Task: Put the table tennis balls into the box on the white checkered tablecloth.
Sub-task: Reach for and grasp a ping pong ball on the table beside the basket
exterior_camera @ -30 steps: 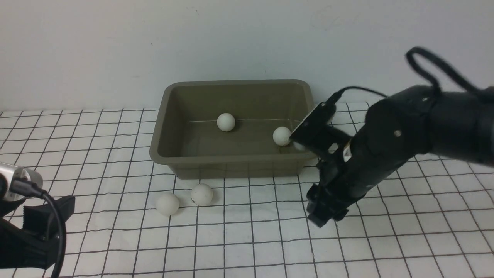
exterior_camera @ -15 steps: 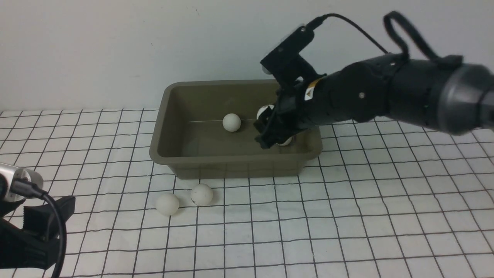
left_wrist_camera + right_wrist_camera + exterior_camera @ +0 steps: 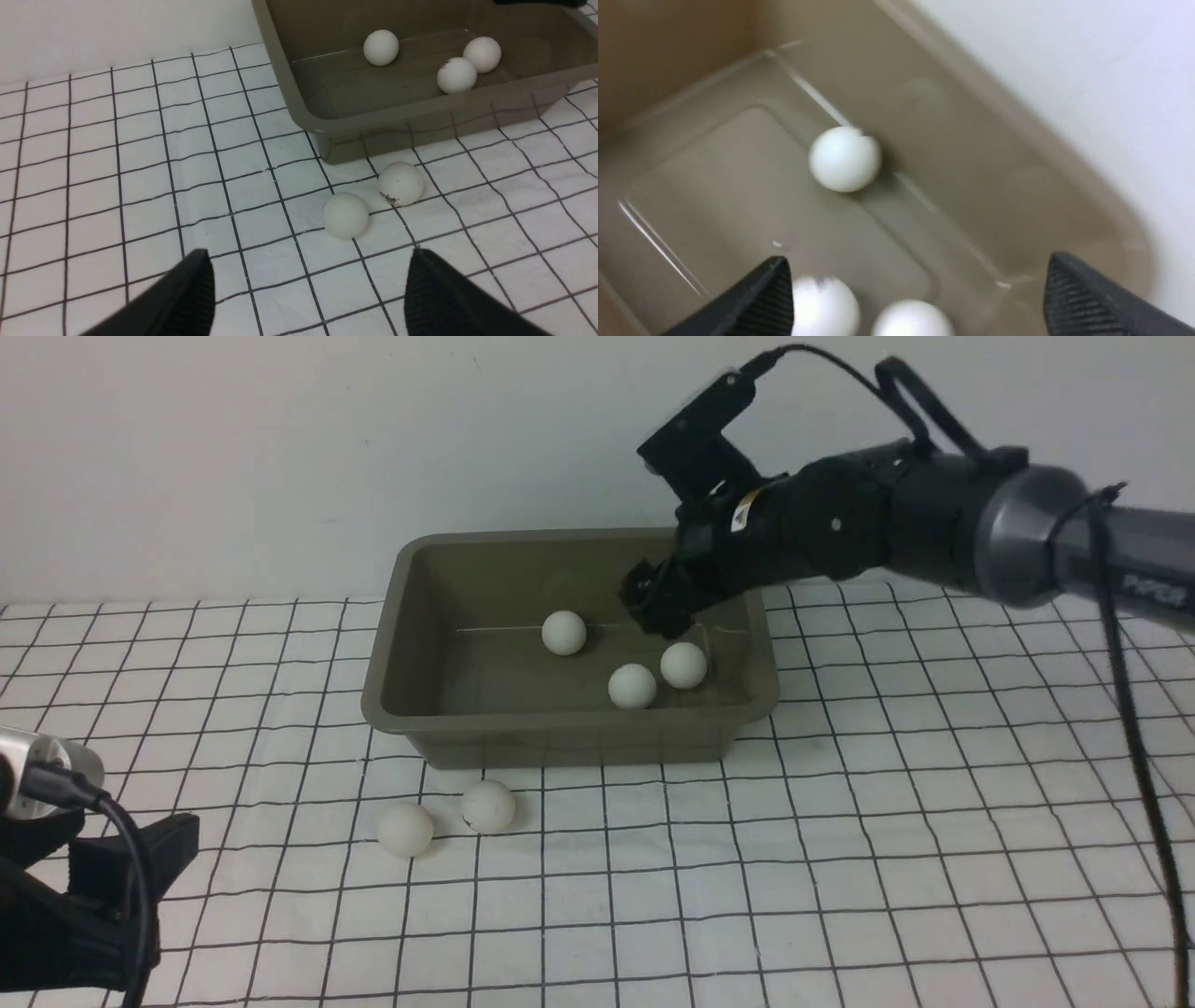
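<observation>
The right gripper [image 3: 656,607] hangs over the box [image 3: 560,735], fingers [image 3: 756,298] spread wide with nothing between them. Three table tennis balls [image 3: 632,686] lie on the box floor below the fingertips: two close together right under them, and one [image 3: 564,633] farther ahead by the back wall. The left gripper [image 3: 309,255] is likewise wide open and empty, well above the white checkered tablecloth [image 3: 840,859] — the other two balls [image 3: 345,215] [image 3: 401,183] sit just ahead of its fingers, beside the box's front wall.
</observation>
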`<state>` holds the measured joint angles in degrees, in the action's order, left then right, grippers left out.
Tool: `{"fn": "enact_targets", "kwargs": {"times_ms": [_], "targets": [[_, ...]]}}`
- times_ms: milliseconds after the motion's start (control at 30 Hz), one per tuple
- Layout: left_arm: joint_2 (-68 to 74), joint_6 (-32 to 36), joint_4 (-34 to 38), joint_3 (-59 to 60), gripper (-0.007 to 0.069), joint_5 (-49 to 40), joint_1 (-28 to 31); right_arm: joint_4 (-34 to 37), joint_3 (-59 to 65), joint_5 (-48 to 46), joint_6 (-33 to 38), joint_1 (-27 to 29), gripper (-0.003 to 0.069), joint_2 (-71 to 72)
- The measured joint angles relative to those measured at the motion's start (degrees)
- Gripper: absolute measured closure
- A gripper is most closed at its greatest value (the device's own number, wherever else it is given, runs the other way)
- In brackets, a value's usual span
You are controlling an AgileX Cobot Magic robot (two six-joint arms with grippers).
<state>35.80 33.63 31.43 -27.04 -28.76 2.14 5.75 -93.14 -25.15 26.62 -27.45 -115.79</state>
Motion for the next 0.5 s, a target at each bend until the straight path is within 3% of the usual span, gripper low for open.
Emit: {"fn": "enact_targets", "kwargs": {"times_ms": [100, 267, 500], "targets": [[0.00, 2.82, 0.37, 0.00, 0.0132, -0.86, 0.00, -3.58, -0.12, -4.59, 0.00, 1.01, 0.0004, 4.11], [0.11, 6.98, 3.27, -1.30, 0.0132, -1.16, 0.00, -9.82, -0.25, -16.34, -1.82, 2.46, 0.0096, 16.53], [4.25, 7.51, 4.66, -2.27, 0.0132, -1.30, 0.00, -11.15, -0.26, -25.08, -6.58, 2.80, 0.0139, 33.33]]}}
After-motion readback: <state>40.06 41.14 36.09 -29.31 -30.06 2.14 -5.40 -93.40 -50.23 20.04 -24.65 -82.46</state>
